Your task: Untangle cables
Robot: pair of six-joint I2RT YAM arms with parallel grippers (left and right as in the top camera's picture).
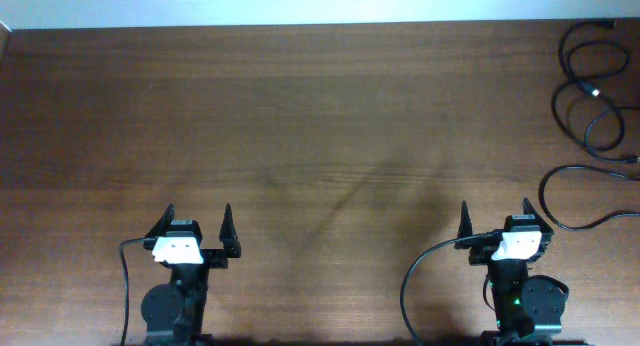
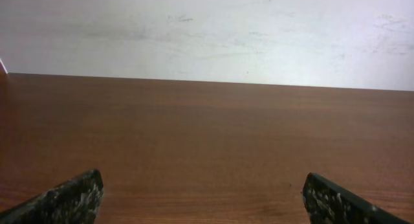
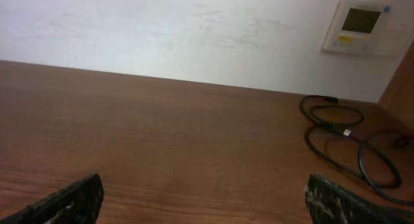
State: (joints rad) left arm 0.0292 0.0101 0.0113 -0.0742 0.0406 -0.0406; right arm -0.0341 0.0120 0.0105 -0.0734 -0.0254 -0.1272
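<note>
Black cables (image 1: 592, 91) lie in tangled loops at the far right of the brown table, with one long strand (image 1: 575, 224) curling toward the near right. In the right wrist view the cables (image 3: 343, 136) sit ahead and to the right. My left gripper (image 1: 194, 229) is open and empty near the table's front left. My right gripper (image 1: 497, 219) is open and empty at the front right, just left of the long strand. Both sets of fingertips show spread wide in the wrist views, left (image 2: 203, 193) and right (image 3: 204, 193).
A white wall bounds the table's far edge (image 1: 300, 24). A white wall panel with a small screen (image 3: 358, 26) hangs above the cables. The arms' own black cables (image 1: 410, 281) trail by their bases.
</note>
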